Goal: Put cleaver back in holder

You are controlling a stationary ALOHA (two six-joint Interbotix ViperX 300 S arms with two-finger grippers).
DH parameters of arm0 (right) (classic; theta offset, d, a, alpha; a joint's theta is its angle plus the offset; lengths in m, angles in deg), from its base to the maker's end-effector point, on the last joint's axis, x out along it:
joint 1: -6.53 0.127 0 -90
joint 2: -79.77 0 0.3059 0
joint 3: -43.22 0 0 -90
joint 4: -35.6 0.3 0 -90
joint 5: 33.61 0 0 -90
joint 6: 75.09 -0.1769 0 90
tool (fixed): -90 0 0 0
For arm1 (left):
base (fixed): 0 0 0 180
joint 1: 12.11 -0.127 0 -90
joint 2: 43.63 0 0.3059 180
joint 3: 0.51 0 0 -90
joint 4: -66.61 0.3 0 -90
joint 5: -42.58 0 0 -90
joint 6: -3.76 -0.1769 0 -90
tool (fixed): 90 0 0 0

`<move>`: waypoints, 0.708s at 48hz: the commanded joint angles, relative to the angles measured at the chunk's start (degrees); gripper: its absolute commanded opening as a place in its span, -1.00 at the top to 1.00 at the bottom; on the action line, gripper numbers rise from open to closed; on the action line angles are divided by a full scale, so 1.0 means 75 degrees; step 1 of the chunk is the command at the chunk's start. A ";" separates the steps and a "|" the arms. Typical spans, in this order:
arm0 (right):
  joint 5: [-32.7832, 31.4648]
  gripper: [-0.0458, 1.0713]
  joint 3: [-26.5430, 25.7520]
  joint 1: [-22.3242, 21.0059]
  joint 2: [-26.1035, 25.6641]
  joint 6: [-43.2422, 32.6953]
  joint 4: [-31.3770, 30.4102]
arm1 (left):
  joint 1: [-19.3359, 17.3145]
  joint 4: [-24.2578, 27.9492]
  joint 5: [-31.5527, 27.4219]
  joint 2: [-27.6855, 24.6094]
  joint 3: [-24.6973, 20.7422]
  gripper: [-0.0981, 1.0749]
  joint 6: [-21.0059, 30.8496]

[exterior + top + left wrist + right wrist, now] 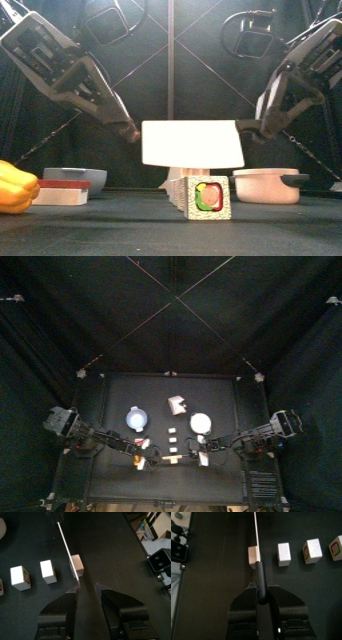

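- Over the middle of the matte black table, the cleaver hangs in the air between the two arms, clear of the surface.
- Blade is a flat, plain white rectangle, broadside to the front camera. From the wrist cams it's edge-on and basically a thin pale line, so it's a really thin sheet.
- Its handle is a dark, slightly shiny bar, seen best from the right wrist.
- The holder is a pale tan-and-white block standing further back on the table, between the bluish bowl and the round white pot. The cleaver is well apart from it, toward the front edge.
- Little boxy white blocks sit in a row on the table under the blade. The nearest one has a red-and-green picture on its face.
- A rounded, glossy yellow-orange thing sits at the far left in the front view.
- The right gripper is clamped on the dark handle, jaws nearly together. That arm slopes down from the right.
- The left gripper is spread wide and gripping nothing. The blade's far end sits right at its fingertips. That arm slopes down from the left, mirroring the other.
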 commanded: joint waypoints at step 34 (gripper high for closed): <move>-0.3457 0.20 -0.2074 -0.2648 -0.1453 -0.3070 0.0750 | -0.2379 0.0105 0.0410 0.1371 -0.0141 -0.41 -0.0082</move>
